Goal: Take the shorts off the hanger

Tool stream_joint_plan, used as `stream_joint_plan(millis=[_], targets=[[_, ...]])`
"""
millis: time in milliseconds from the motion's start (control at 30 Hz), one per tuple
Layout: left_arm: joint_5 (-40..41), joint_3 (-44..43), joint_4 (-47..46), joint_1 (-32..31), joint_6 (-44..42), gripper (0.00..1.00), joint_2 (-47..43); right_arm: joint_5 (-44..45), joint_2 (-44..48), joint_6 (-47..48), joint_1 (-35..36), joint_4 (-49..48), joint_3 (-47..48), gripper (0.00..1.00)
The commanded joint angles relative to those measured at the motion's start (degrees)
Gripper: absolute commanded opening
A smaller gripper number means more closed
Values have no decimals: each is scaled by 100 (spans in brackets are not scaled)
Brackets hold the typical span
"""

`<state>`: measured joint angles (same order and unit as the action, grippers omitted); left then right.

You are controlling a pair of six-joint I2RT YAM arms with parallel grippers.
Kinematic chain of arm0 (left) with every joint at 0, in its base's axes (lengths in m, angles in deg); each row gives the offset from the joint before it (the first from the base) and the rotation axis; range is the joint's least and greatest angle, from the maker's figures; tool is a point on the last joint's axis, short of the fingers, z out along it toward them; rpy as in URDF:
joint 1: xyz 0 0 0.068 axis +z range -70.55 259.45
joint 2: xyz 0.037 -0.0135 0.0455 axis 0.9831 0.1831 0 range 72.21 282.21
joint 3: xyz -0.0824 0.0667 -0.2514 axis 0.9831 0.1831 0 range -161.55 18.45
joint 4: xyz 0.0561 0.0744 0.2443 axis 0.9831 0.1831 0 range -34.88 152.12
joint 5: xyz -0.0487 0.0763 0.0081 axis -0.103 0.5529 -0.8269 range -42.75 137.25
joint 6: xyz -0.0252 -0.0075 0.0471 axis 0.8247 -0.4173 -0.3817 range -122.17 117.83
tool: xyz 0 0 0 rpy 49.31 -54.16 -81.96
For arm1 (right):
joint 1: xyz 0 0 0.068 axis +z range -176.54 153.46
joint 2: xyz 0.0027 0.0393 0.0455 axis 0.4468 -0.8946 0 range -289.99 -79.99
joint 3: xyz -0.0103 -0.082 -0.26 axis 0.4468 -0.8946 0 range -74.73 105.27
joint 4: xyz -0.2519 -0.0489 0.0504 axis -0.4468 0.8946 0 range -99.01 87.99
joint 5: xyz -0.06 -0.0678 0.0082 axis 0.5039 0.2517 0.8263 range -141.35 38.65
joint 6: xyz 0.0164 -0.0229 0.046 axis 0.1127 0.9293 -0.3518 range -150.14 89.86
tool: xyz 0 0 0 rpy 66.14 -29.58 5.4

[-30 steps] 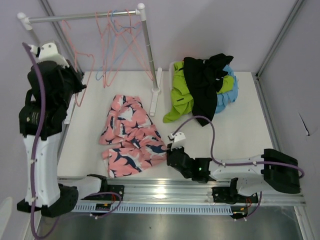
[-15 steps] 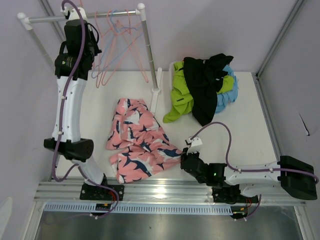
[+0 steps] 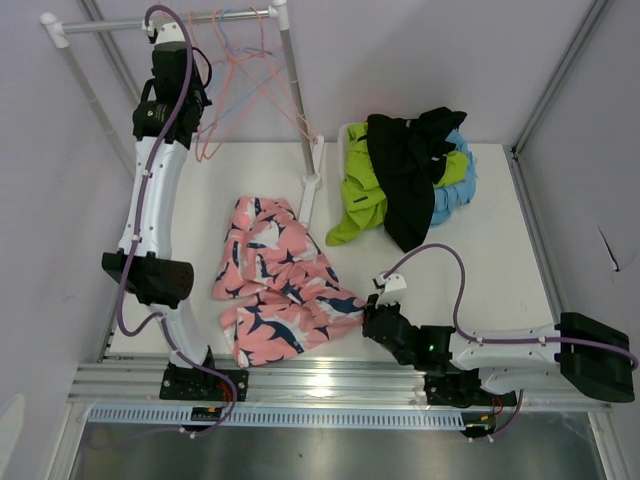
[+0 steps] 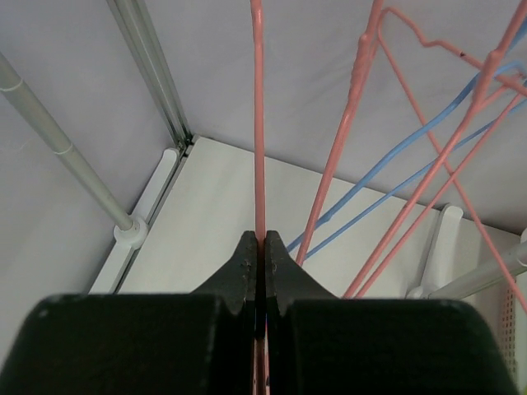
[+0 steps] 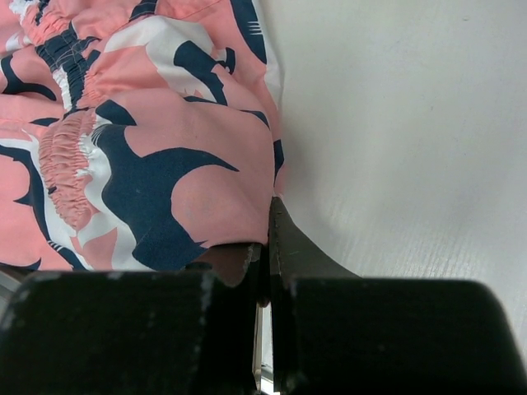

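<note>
From above, the white-and-black left arm [image 3: 150, 190] stretches up to the grey metal rail on white posts [image 3: 215, 17] over the table's far left corner, where thin pink and blue wire hangers [image 3: 250, 70] dangle bare. The pink shorts with dark-blue shapes [image 3: 275, 280] lie crumpled on the smooth white table [image 3: 480, 260], close to its near edge and left of centre. Towards the far right corner, limp black shorts [image 3: 405, 170] drape over lime green shorts [image 3: 362, 195] and light blue shorts [image 3: 450, 195] in one soft heap.

The left wrist view shows the left gripper [image 4: 260, 243] pinched together on a straight pink wire of one hanger (no gap visible around it).

In the right wrist view, the right gripper [image 5: 268, 247] sits low on the table, its dark fingers pressed together on the edge of the pink shorts, whose gathered elastic waistband puckers at the left.
</note>
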<state>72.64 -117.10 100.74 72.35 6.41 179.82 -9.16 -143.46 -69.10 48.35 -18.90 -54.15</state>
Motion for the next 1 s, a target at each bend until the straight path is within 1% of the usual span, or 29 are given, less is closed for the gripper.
stream_joint_plan(millis=[0,33,67,167,233,267,333,367,433,500,533,567,667,700,733,800,833,867,900,933,967], targets=[[-69,545,-308,32,91,0,-407,245,264,-50,-19,13,87,0],[-95,1025,-439,41,135,0,-530,271,325,-50,-19,127,122,0],[-130,1161,-501,41,153,0,-644,298,378,-50,-19,180,139,0],[-244,1933,-651,41,232,7,-1022,394,580,-41,-10,365,209,0],[-324,2224,-669,41,284,11,-1242,439,686,-33,-1,505,262,0],[-359,2417,-704,41,285,16,-1312,465,712,-50,8,567,289,0],[-429,2603,-748,41,302,20,-1541,518,774,-77,25,734,385,0],[-438,2925,-844,41,302,25,-1629,553,800,-85,51,778,412,0],[-464,3225,-950,50,294,34,-1813,693,853,-94,157,927,526,0],[-508,3472,-1090,50,302,57,-2068,868,862,-94,280,963,614,0],[-535,3630,-1117,50,302,67,-2225,930,870,-42,306,1232,745,0],[-543,3675,-1126,50,311,81,-2297,1009,871,-15,333,1313,824,0],[-561,3816,-1021,50,372,98,-2577,1343,976,388,324,1507,1211,0],[-579,3886,-942,50,433,99,-2666,1396,1020,554,298,1490,1325,0],[-587,3921,-898,50,469,99,-2771,1405,1072,974,193,1438,1561,0],[-710,4061,-836,50,574,99,-3131,1266,1222,1459,-26,1280,1843,0],[-771,4219,-810,50,610,99,-3272,1152,1248,1696,-341,1105,1992,0],[-833,4386,-810,50,653,99,-3421,890,1249,2134,-526,1060,2385,0],[-1034,4448,-810,50,697,99,-3718,756,1222,2330,-711,833,2607,0],[-1123,4667,-801,41,715,99,-3860,616,1179,2523,-1087,770,2844,0],[-1202,4721,-766,41,750,99,-3984,319,1100,2864,-1291,717,3351,0]])
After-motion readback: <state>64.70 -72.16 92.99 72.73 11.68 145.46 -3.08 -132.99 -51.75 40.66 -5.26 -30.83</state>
